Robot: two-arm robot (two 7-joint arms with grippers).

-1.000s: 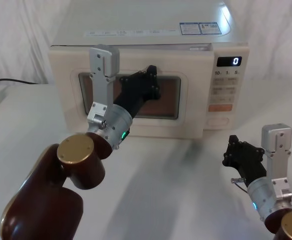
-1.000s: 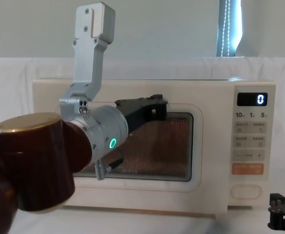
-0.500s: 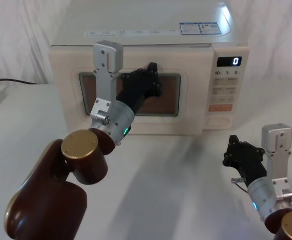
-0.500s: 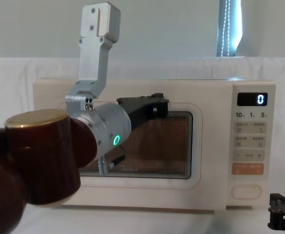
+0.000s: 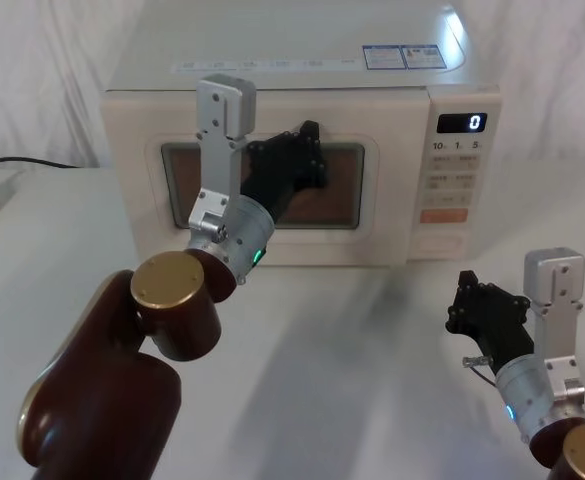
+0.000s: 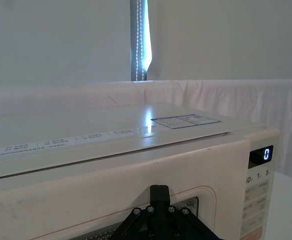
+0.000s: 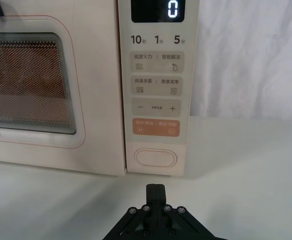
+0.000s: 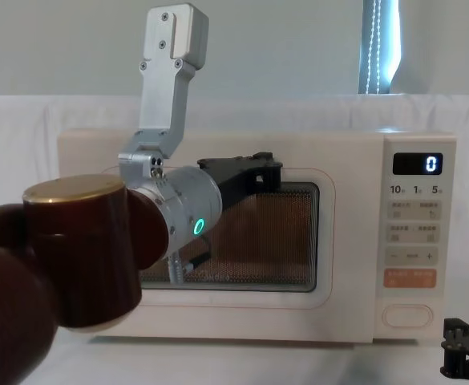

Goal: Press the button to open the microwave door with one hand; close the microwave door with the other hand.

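One left pincer [image 5: 307, 150] against microwave door [image 5: 152, 215]

One microwave [image 5: 272, 120] sits on one counter [image 5: 352, 350]. It has one microwave door [image 8: 314, 265] (flush with the front) and, right of the door, one control panel [image 7: 158, 90]. That panel carries one display [image 7: 157, 10] reading 0, one orange key [image 7: 155, 127] and one wide pill-shaped button [image 7: 155, 157] below it. Two tools: left tool [image 5: 307, 150] at the door window, right tool [image 5: 477, 305] near the microwave's front right.

White cloth-covered table [image 5: 372, 380] — black power cable [image 5: 22, 163] at 9 o'clock, white curtain [image 5: 32, 60] behind, display [image 5: 462, 123] reads 0.
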